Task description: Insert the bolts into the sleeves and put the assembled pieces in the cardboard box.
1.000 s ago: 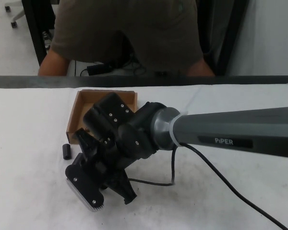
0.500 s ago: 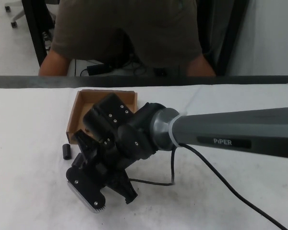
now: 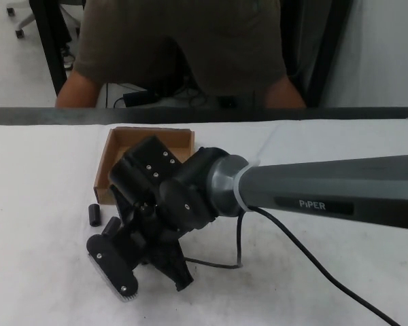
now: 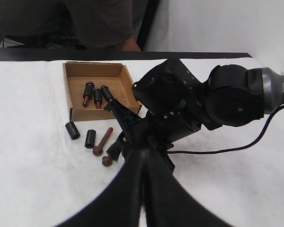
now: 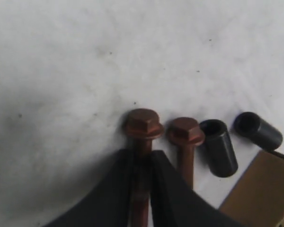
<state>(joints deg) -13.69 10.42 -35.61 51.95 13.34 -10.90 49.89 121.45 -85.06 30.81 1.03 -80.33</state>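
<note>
Two copper bolts lie side by side on the white bench. My right gripper (image 5: 141,153) has its fingers tight on both sides of the shank of one bolt (image 5: 143,124). The other bolt (image 5: 185,132) rests right beside it, then a black sleeve (image 5: 220,146) and a second sleeve (image 5: 258,130). The cardboard box (image 4: 92,71) holds three assembled pieces (image 4: 97,96). In the left wrist view my left gripper (image 4: 143,152) hangs above the bench, shut on nothing, looking down at the right arm's wrist (image 4: 180,109) and the loose sleeves (image 4: 72,130).
The right arm (image 3: 313,197) stretches in from the right across the bench, and its cable (image 3: 285,234) trails over the cloth. The box (image 3: 115,139) stands near the far edge. A box corner (image 5: 260,189) lies close to the sleeves.
The right arm's wrist has shifted a little to the left toward the bolts. The box, sleeves and bolts have stayed put.
</note>
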